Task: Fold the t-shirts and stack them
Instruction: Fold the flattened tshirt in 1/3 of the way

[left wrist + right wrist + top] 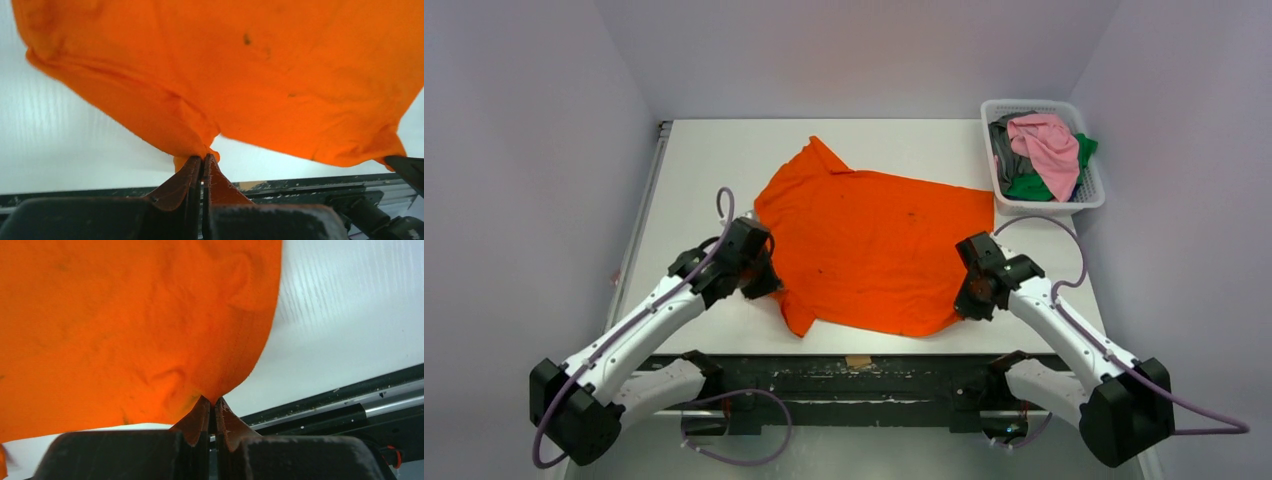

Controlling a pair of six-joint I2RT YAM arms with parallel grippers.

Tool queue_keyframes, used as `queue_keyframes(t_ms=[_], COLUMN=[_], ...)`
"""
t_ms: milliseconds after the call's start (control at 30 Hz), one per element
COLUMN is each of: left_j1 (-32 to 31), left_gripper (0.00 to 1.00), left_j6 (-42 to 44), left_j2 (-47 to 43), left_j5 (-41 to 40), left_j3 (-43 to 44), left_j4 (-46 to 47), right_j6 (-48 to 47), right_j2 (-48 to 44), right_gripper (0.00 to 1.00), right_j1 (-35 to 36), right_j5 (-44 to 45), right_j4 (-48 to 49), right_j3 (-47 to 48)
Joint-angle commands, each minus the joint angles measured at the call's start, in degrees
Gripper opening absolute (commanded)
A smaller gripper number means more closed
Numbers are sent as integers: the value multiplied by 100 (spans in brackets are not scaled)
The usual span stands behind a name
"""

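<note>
A large orange t-shirt [874, 240] with small dark specks lies spread across the middle of the white table [704, 160]. My left gripper [762, 282] is shut on the shirt's near left part, pinching cloth [200, 147] between its tips [204, 159]. My right gripper [969, 300] is shut on the shirt's near right edge [220, 385], cloth caught at its tips [214, 402]. The held edges are lifted a little off the table. Pink [1049, 145], green [1029, 186] and grey [1006, 160] shirts lie bunched in the basket.
A white slotted plastic basket [1092, 200] stands at the table's far right corner. The black front rail [854, 365] runs along the near edge, with my arm bases below it. Grey walls close in on the left, right and back.
</note>
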Motion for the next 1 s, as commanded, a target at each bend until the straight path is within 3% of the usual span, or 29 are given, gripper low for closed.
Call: queue_keyframes(t_ms=[0, 133, 267, 767, 967], left_j1=[234, 664, 1082, 1378, 1443], left_gripper=[0, 0, 0, 0, 0], left_j6=[374, 539, 691, 1180, 1215], left_j2=[830, 1751, 2511, 4898, 5838], left_j5=[-56, 95, 222, -271, -597], left_j3=[971, 1653, 2328, 4953, 5896], left_j4=[660, 749, 744, -106, -529], right_j6=[-308, -565, -924, -1362, -1278], right_j2=[338, 658, 856, 2143, 2505], right_gripper=[0, 0, 0, 0, 0], right_j1=[-48, -423, -1088, -1922, -2214], right_j5=[167, 264, -265, -523, -110], right_j4=[426, 533, 915, 1446, 1685], right_j3=[687, 1067, 1154, 1649, 1738])
